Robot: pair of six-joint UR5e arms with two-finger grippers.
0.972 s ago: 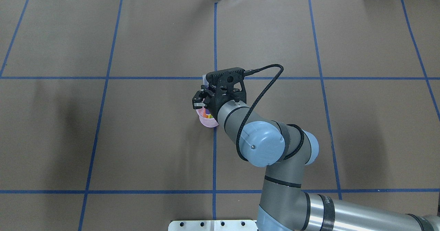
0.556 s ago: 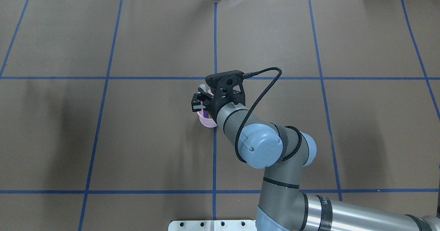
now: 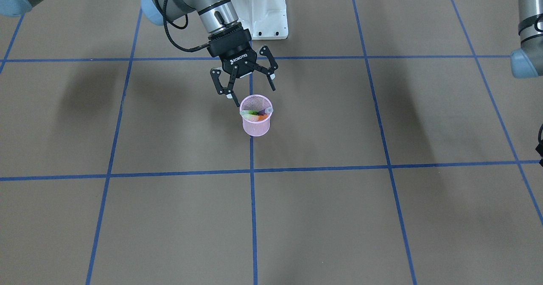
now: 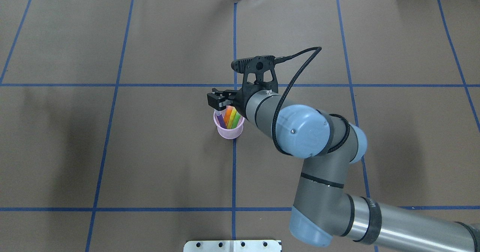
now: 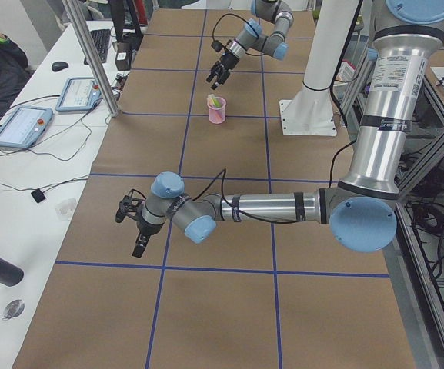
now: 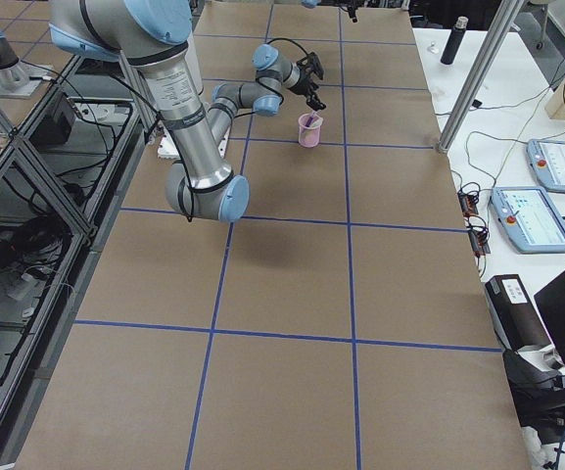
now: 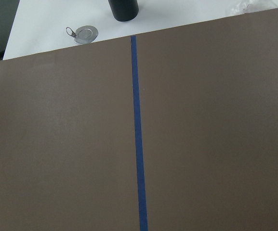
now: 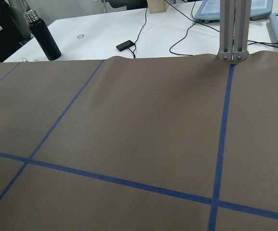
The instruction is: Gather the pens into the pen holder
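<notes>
**Pens collected**

Nearest you, the pink wire-mesh pen holder [image 3: 256,126] stands upright, purple, orange and green pens [image 4: 228,115] leaning inside. Behind, your right end effector [image 3: 254,95] hangs wide, empty, seemingly to clear their caps. Left end effector [image 5: 128,228]: wide open, empty.

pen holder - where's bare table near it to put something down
Bare table lies on the robot's left of the pen holder, up to the blue tape lines, and beyond it toward the operators. Crowded: just above the holder, where the right gripper hangs with jaws open, and on its right, under the right arm.
</notes>
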